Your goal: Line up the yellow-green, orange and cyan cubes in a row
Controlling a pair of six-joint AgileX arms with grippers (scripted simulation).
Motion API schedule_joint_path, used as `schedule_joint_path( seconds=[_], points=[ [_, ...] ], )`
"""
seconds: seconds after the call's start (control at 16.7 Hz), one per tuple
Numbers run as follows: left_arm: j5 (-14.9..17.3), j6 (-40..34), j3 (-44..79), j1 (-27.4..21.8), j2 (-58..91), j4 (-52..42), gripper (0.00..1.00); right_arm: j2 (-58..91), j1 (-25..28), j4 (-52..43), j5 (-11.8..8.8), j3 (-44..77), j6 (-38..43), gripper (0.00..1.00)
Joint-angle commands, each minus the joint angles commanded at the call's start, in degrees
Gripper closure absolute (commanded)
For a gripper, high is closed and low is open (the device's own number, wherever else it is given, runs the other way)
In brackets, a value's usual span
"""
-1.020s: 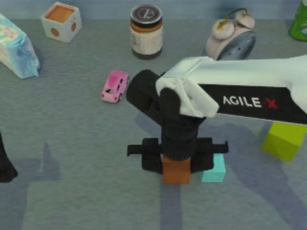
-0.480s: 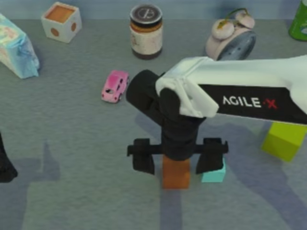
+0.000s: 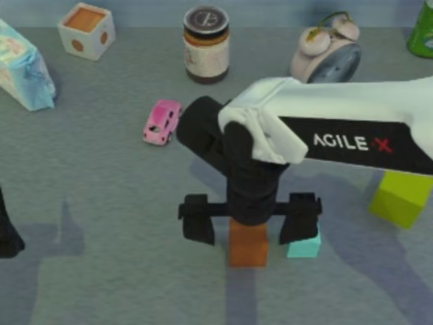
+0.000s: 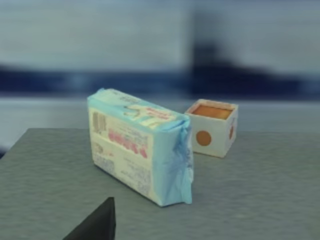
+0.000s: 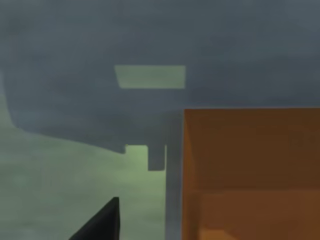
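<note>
The orange cube [image 3: 247, 247] sits on the table near the front centre, with the small cyan cube [image 3: 304, 246] just to its right, a narrow gap between them. My right gripper [image 3: 248, 225] hovers directly over the orange cube, open, one finger on each side and not touching it. In the right wrist view the orange cube [image 5: 250, 170] fills the near side beside one dark fingertip [image 5: 102, 222]. The yellow-green cube [image 3: 401, 198] stands apart at the right edge, partly under my right arm. My left arm [image 3: 7, 237] is parked at the left edge, its gripper open.
Along the back stand a white box with orange dots [image 3: 86, 30], a jar [image 3: 206, 44], an alarm clock [image 3: 325, 54] and a green object [image 3: 423, 30]. A tissue pack [image 3: 24, 64] lies at the back left. A pink toy car [image 3: 162, 122] sits left of centre.
My right gripper's fingers have spread apart, letting go of the orange cube, which stays on the table beside the cyan cube. The left arm has not moved.
</note>
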Motion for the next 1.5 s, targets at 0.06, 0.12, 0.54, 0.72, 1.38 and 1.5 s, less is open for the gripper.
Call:
schedule_joint_path(
  seconds=[0.06,0.12,0.54,0.72,1.38,1.5],
  points=[
    [0.00,0.00,0.00,0.00,0.00,0.00,0.00,-0.33,0.10,-1.41,0.03,1.09,0.03,0.00],
    [0.00,0.00,0.00,0.00,0.00,0.00,0.00,-0.81,0.16,-3.40,0.04,2.43,0.09,0.00],
    [0.00,0.00,0.00,0.00,0.00,0.00,0.00,-3.88,0.46,-13.18,-0.09,9.19,0.11,0.00],
    [0.00,0.00,0.00,0.00,0.00,0.00,0.00,-3.68,0.13,-13.02,-0.08,9.06,0.07,0.00],
    [0.00,0.00,0.00,0.00,0.00,0.00,0.00,-5.92,-13.08,-12.14,-0.44,4.57,-36.06,0.00],
    [0.00,0.00,0.00,0.00,0.00,0.00,0.00,-6.82,-17.12,-11.80,-0.60,2.83,-47.72,0.00]
  ],
)
